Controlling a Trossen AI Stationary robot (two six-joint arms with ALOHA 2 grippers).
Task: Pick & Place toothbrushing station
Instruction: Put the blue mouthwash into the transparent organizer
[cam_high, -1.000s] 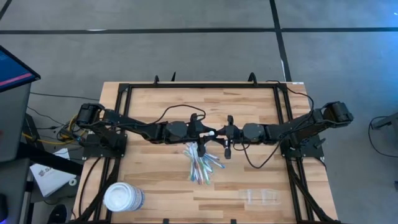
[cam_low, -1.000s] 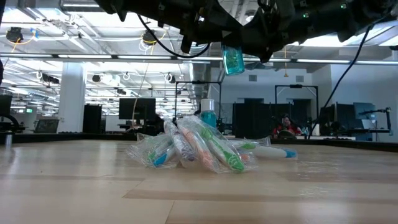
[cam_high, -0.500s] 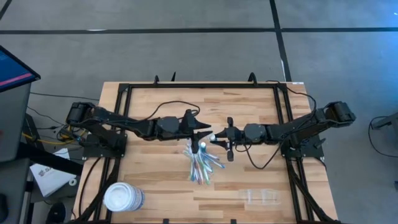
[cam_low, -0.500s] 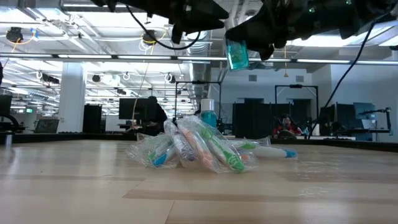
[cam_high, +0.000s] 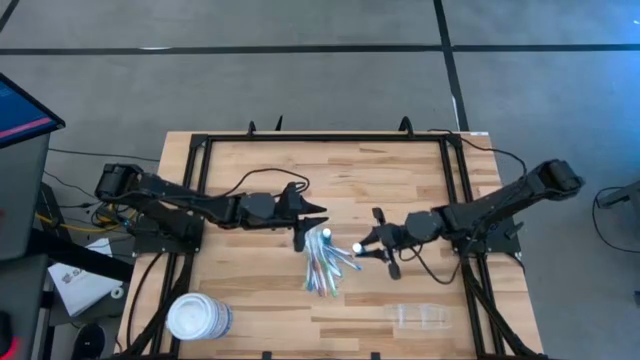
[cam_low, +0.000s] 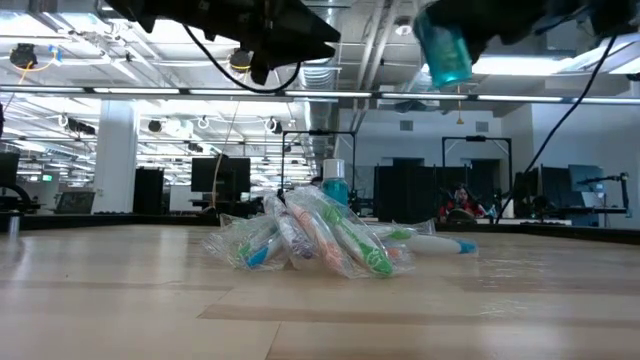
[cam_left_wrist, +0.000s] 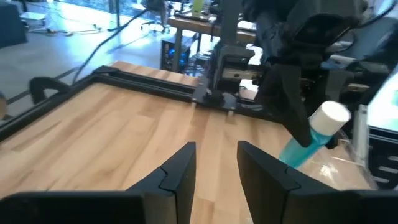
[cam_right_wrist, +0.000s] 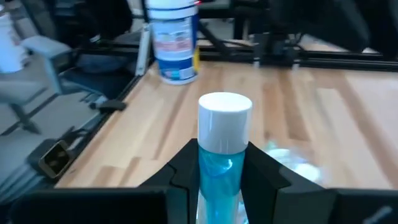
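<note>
My right gripper (cam_high: 372, 246) is shut on a blue bottle with a white cap (cam_high: 356, 249), held above the table just right of a pile of wrapped toothbrushes (cam_high: 322, 264). The bottle also shows in the low view (cam_low: 443, 52) and the left wrist view (cam_left_wrist: 310, 135). A second blue bottle (cam_high: 326, 234) stands at the pile's far end. My left gripper (cam_high: 300, 224) is open and empty, left of the pile. The see-through holder (cam_high: 420, 316) lies on the table near the front right. My right gripper pinches the bottle's blue body (cam_right_wrist: 217, 167) between its two fingers, below the cap. The fingers come from the table's right side, and the bottle stands roughly upright across them with its white cap (cam_right_wrist: 224, 119) sticking up above the fingertips. The bottle is lifted clear of the table.
A large white round tub (cam_high: 197, 318) stands at the front left corner; it also shows in the right wrist view (cam_right_wrist: 174, 40). A black frame (cam_high: 325, 137) runs along the table's far and side edges. Bare wood lies between the pile and the holder.
My right gripper has carried the blue bottle away from the left gripper, toward the table's near and right edges, still clear of the table. My left gripper has drawn back toward the table's left edge.
</note>
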